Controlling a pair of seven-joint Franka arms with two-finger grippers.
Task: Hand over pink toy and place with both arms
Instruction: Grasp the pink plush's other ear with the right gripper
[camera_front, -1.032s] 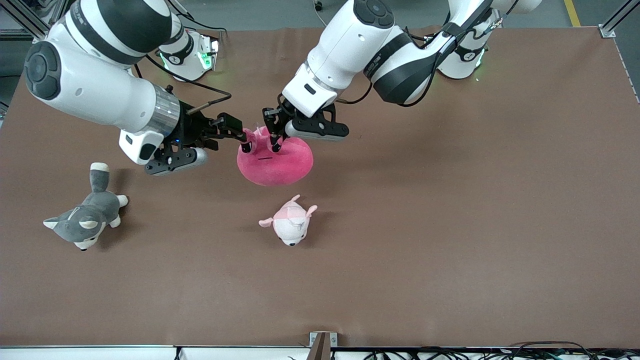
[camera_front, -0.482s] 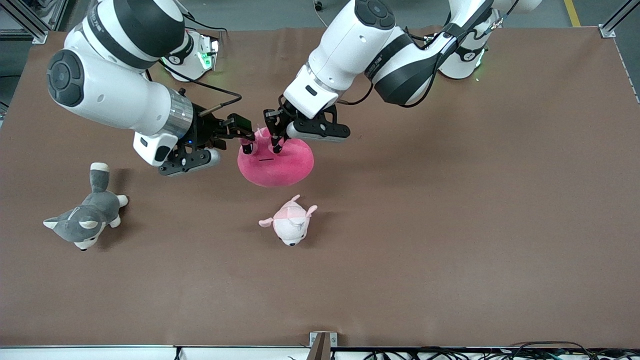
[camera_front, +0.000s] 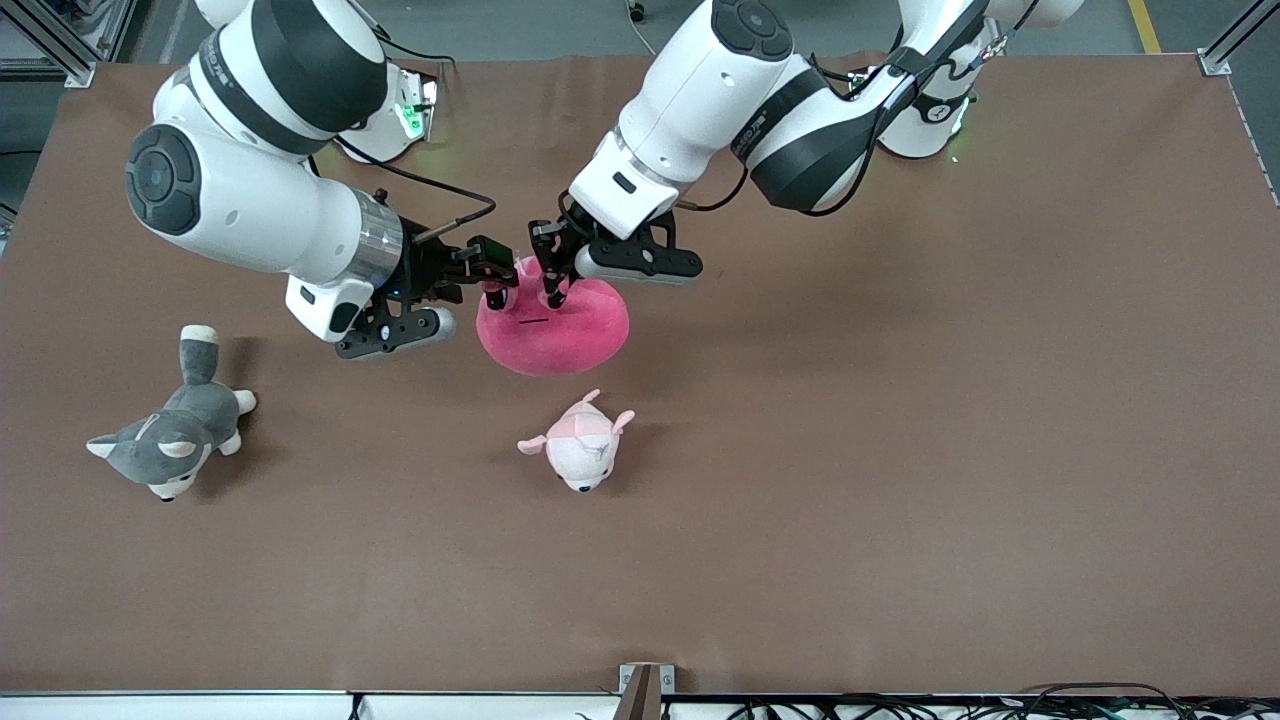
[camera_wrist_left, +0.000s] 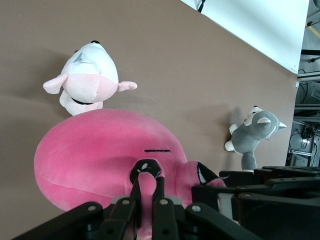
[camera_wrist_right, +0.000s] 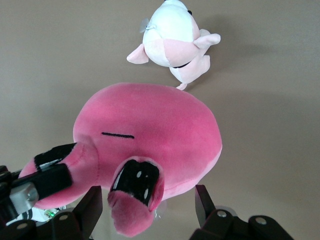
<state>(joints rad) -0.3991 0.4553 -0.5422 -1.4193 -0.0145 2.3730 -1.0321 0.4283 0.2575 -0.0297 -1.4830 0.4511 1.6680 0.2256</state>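
Note:
The pink toy (camera_front: 555, 335) is a round magenta plush at the table's middle, also in the left wrist view (camera_wrist_left: 100, 150) and the right wrist view (camera_wrist_right: 160, 125). My left gripper (camera_front: 552, 290) is shut on a small flap on the toy's top, with its jaws pinching that flap (camera_wrist_left: 147, 182). The toy seems to hang from it well above the table. My right gripper (camera_front: 497, 290) is open beside the left one. Its fingers stand apart on either side of a second flap that carries a black eye (camera_wrist_right: 148, 192), not touching it.
A smaller pale pink-and-white plush (camera_front: 582, 450) lies nearer the front camera than the toy. A grey-and-white husky plush (camera_front: 170, 440) lies toward the right arm's end of the table. Brown table (camera_front: 900, 400) spreads toward the left arm's end.
My right arm has moved toward the toy, bringing its open gripper up around the toy's second flap. The left gripper and the toy have held still.

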